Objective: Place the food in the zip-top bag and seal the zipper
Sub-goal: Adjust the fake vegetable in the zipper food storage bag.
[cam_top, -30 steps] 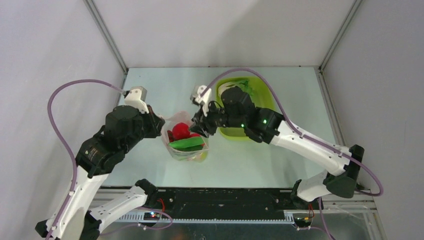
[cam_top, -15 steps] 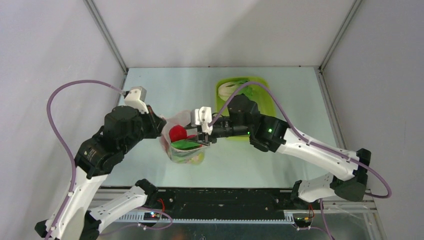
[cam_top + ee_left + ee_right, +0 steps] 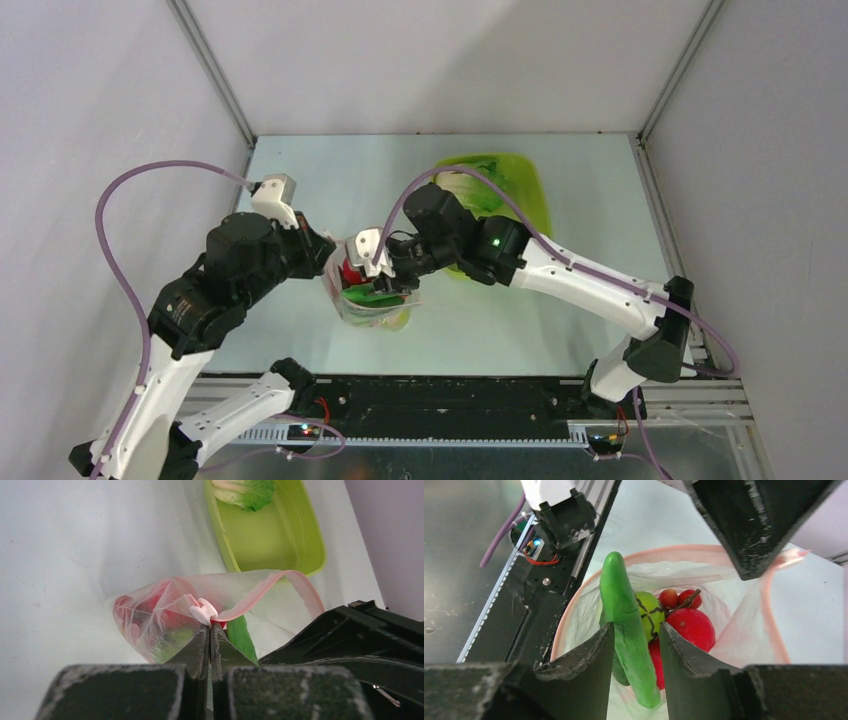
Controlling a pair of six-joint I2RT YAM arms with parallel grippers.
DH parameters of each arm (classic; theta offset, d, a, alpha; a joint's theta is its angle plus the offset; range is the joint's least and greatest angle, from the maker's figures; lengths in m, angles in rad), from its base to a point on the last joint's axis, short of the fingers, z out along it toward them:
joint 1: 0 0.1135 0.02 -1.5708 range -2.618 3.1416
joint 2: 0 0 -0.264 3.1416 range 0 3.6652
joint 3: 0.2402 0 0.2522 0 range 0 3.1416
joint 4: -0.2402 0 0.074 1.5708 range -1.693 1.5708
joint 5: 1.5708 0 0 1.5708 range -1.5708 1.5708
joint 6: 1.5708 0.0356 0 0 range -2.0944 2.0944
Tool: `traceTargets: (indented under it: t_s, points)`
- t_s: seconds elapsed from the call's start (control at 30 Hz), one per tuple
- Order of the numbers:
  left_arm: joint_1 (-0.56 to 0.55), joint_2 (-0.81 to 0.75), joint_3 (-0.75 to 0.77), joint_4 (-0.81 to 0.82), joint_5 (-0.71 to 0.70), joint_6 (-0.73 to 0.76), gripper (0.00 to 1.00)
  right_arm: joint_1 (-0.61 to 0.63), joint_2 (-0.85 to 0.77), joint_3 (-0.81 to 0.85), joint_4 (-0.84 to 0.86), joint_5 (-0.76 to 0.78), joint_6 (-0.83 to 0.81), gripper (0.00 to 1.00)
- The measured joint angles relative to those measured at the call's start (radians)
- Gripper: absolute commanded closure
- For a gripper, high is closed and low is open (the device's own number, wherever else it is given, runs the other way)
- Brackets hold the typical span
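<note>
right gripper [image 3: 636, 627] open and empty, swung over zip-top bag [image 3: 165, 605] mouth | left gripper [image 3: 210, 630] pinches zipper [image 3: 260, 596] | lettuce [image 3: 247, 492] remains in tray [image 3: 320, 555]

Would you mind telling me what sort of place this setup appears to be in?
Probably a robotics lab test cell, not a kitchen: plain grey panels on metal framing enclose the table, two robot arms are bolted at its near edge, and the zip-top bag holds toy produce.

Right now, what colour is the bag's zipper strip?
Pale pink zipper, clearest from the left wrist.
</note>
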Motion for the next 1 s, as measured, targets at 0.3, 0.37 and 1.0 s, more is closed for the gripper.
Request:
traceTargets:
  t_s: [0.3,0.37,1.0]
  points:
    - [-0.001,0.001,0.0,0.0,0.0,0.0,1.0,0.015,0.053,0.03,-0.053,-0.065,-0.024,0.51]
    - [-0.001,0.001,0.0,0.0,0.0,0.0,1.0,0.018,0.06,0.035,-0.052,-0.074,-0.024,0.56]
    - [-0.002,-0.02,0.0,0.0,-0.001,0.0,1.0,-0.001,0.092,0.008,0.154,0.1,0.304,1.0]
